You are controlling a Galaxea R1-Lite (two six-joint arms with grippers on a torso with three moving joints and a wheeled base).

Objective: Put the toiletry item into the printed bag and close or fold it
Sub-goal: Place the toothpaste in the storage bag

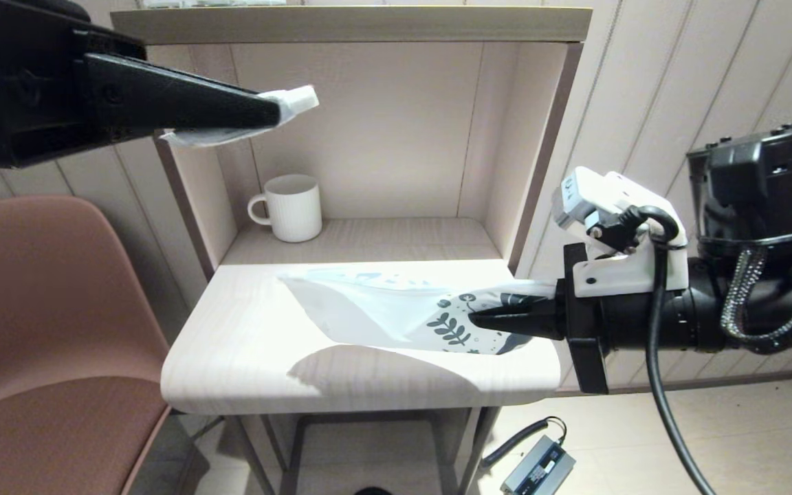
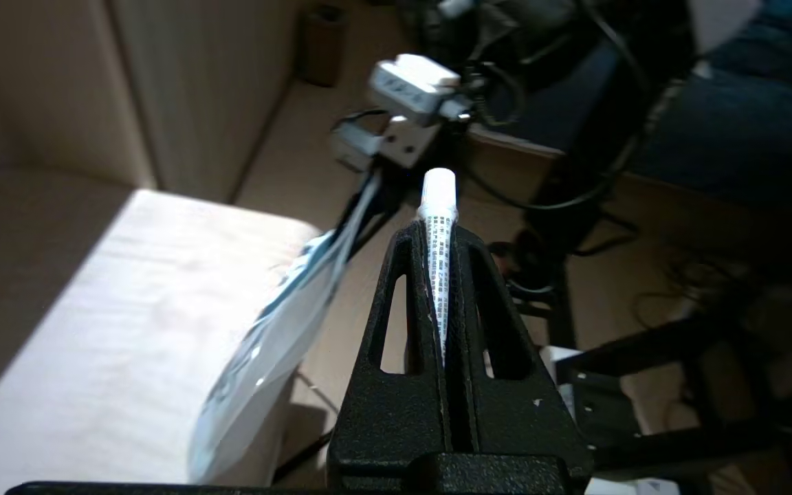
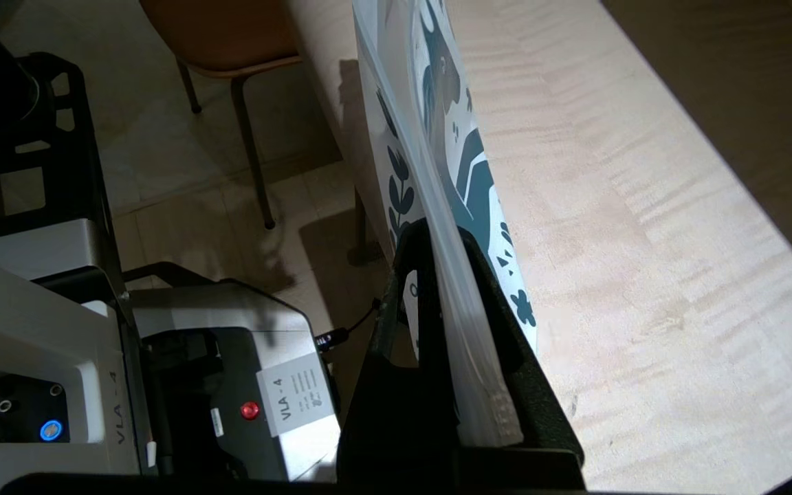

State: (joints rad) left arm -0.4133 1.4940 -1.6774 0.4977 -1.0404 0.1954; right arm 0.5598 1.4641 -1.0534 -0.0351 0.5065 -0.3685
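White plastic pinched tight in my left claw (image 1: pixel 269 113): that's the toiletry item (image 1: pixel 298 103), a slim tapered tube, clamped between both fingers with its capped tip poking out just past the fingertips. In my left wrist view the tube (image 2: pixel 438 227) runs straight up the slot between the two black fingers (image 2: pixel 396 302), printed side facing the camera. This claw is up high, level with the top of the shelf unit (image 1: pixel 348 24), well above the table (image 1: pixel 245 344).

Over on the other side, my right claw (image 1: pixel 489 320) is clamped narrow on the printed bag (image 1: pixel 382 309), gripping it at the end with the teal leaf and flower print. The bag stretches away from that claw toward my left, lifted off the table and casting a shadow on the wood below it. My right wrist view shows the bag (image 3: pixel 451 206) edge-on, squeezed between the fingers (image 3: pixel 506 344), with the pale wooden table (image 3: pixel 643 275) beside it.

The tube in my left claw sits well apart from the bag, higher and further to my left than its plain end. From the left wrist view the bag (image 2: pixel 279 330) hangs below and ahead of that claw, over the table edge.

A white ribbed mug (image 1: pixel 289 206) stands in the shelf recess beyond the bag. A brown chair (image 1: pixel 45 330) sits off to the left of the table.
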